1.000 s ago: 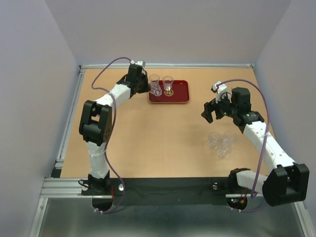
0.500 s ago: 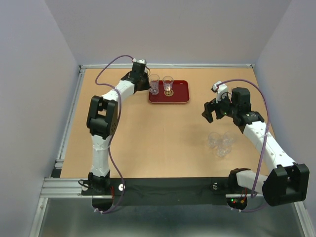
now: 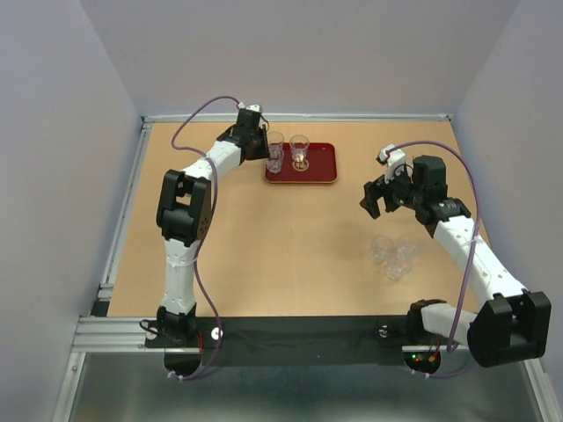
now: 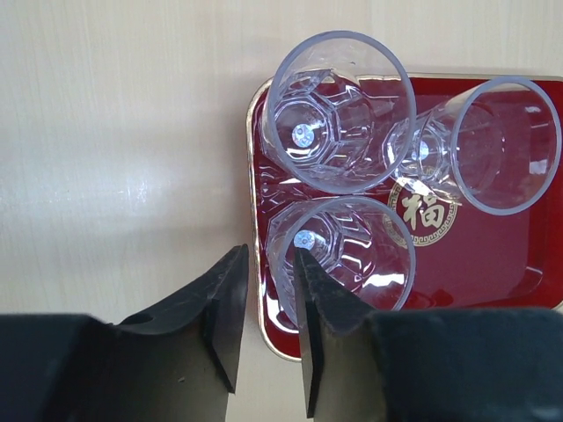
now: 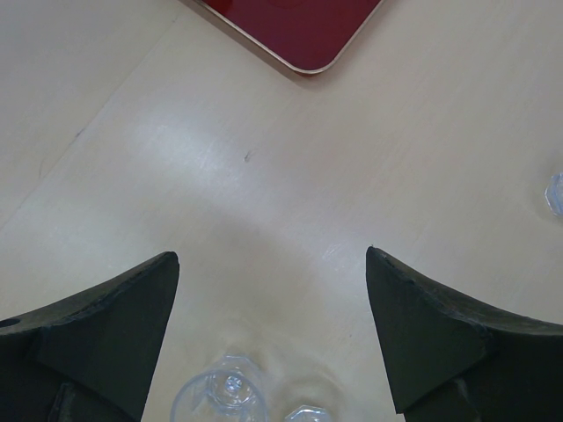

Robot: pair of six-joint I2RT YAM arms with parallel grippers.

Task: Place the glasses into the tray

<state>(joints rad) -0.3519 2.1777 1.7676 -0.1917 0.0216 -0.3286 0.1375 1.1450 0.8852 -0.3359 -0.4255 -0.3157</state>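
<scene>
Left pincer point(image 4: 268, 251) has eased forward, settling the 3rd glass point(image 4: 352, 255) upright at the left end of the tray point(image 4: 493, 264). Jaws narrow astride its wall, grip unclear. Right pincer point(image 5: 271, 253) unmoved, spread wide over 3 glasses point(image 3: 393, 253) on the tabletop point(image 3: 264, 246). Half done.

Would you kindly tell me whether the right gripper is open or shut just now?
Open. In the right wrist view, the right gripper has its two fingers spread wide apart, with just table and glasses showing between them and nothing held.
</scene>
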